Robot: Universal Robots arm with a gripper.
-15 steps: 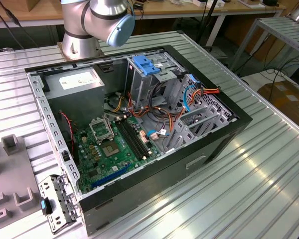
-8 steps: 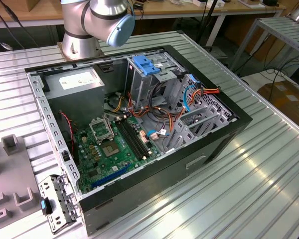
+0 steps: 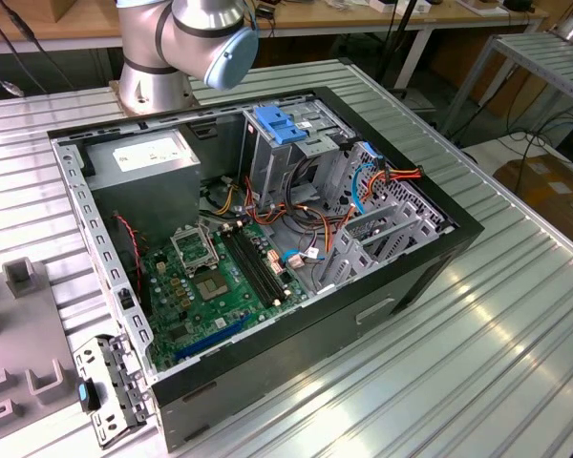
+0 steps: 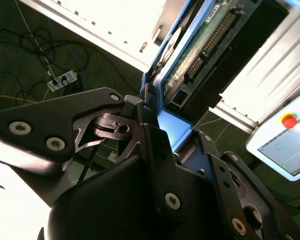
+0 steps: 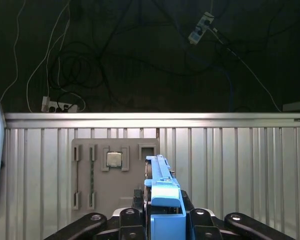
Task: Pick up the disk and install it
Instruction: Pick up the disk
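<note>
Disk (image 4: 200,45): blue side rails, green circuit board exposed, clamped edge-on in hand (image 5: 162,202).

The arm (image 3: 186,36) is silver metal with a rounded light-blue joint cap (image 3: 233,54) and a broad silver base (image 3: 149,88). The gripper (image 4: 170,125) is matte black, its angular linkage plates (image 4: 50,125) pinned by round silver screws (image 4: 20,128)

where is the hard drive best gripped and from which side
By its two broad flat faces near one short end, coming in over the long edge, as the gripper seems to clamp it now. The hard drive is thin and flat, so those faces give wide contact, and the blue side rail along its long edge lies between the fingers.
</note>
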